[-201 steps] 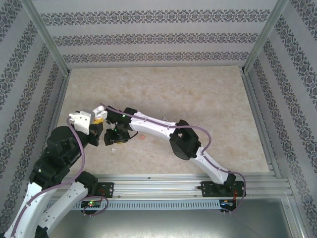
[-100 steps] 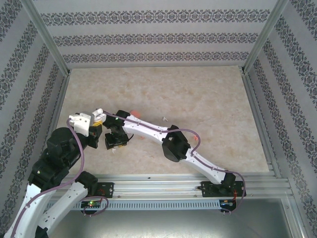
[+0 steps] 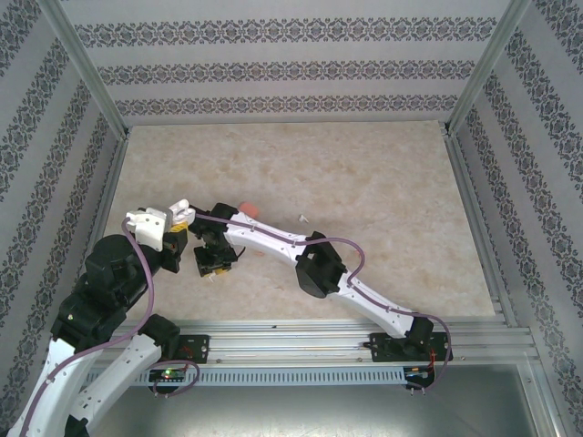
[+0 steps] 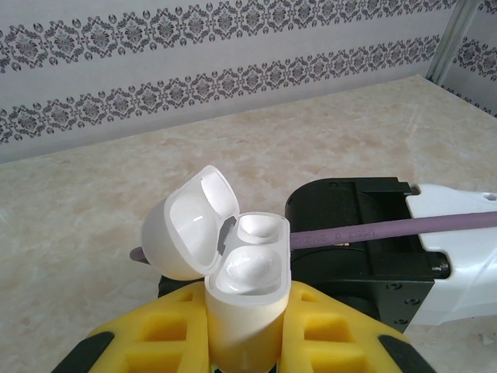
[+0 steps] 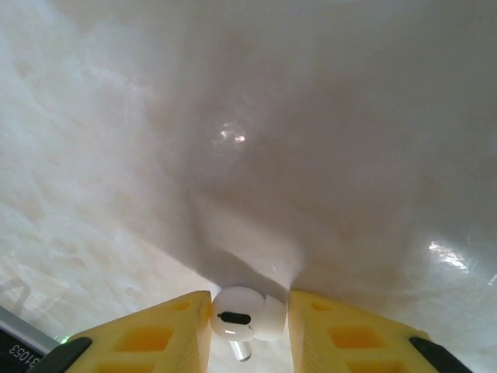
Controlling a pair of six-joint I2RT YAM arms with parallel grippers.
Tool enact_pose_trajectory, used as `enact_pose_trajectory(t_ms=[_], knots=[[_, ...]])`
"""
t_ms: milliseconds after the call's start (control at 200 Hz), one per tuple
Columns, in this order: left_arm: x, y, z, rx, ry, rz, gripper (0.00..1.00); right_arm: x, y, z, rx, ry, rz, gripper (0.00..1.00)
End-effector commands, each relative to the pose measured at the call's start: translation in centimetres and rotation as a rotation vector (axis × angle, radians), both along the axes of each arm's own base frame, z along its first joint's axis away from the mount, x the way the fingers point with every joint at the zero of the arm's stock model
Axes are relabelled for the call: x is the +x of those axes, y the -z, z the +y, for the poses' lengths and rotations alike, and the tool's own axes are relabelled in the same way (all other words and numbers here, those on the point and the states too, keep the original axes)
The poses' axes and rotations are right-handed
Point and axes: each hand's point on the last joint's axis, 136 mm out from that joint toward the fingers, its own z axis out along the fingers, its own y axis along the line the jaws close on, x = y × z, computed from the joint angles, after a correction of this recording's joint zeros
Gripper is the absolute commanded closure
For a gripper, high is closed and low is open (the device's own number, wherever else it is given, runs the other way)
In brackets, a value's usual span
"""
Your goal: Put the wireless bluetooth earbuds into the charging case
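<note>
My left gripper (image 4: 247,299) is shut on a white charging case (image 4: 248,272), held upright with its lid (image 4: 190,221) swung open to the left. Both wells look empty. In the top view that case (image 3: 180,208) sits at the left gripper (image 3: 182,218), left of centre. My right gripper (image 3: 215,264) points down at the table just beside it. A white earbud (image 5: 239,313) lies on the tabletop between the yellow fingers (image 5: 167,326), which are closing in on both its sides, stem toward the camera.
A coral-orange case (image 3: 248,209) rests behind the right forearm. A small coral piece (image 3: 262,253) and a small white piece (image 3: 301,218) lie on the beige table (image 3: 364,182). Patterned walls and metal rails border the table.
The right arm shifted left and lowered its gripper to the table. Its fingers have narrowed around the white earbud. The left arm held still with the case.
</note>
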Motion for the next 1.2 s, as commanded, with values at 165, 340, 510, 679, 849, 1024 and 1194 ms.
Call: enact_pose_trajectory(t_ms=[165,340,510,679,849,1024,1194], knots=[[-0.2,-0.5,0.0,-0.013,0.003,-0.017,1.0,-0.5,-0.3,-1.1,-0.012,-0.012,0.006,0.73],[-0.1,-0.5,-1.1,-0.032,0.056,-0.02,1.0,0.9,-1.3,-3.2,-0.014,0.004,-0.024,0.74],[0.2,-0.4,-3.4,-0.096,0.157,-0.024,1.0,2.8,-2.8,-5.9,-0.007,0.039,-0.08,0.74],[0.7,-0.5,-5.3,-0.149,0.242,-0.045,1.0,4.8,-5.0,-8.8,0.024,0.093,-0.156,0.75],[1.1,-0.7,-7.5,-0.193,0.347,-0.075,1.0,7.2,-8.2,-11.6,0.076,0.158,-0.251,0.74],[1.6,-1.3,-9.1,-0.235,0.423,-0.14,1.0,9.6,-12.0,-15.1,0.117,0.235,-0.358,0.74],[2.1,-1.0,-10.7,-0.252,0.505,-0.171,1.0,11.3,-16.3,-18.7,0.158,0.301,-0.488,0.74]])
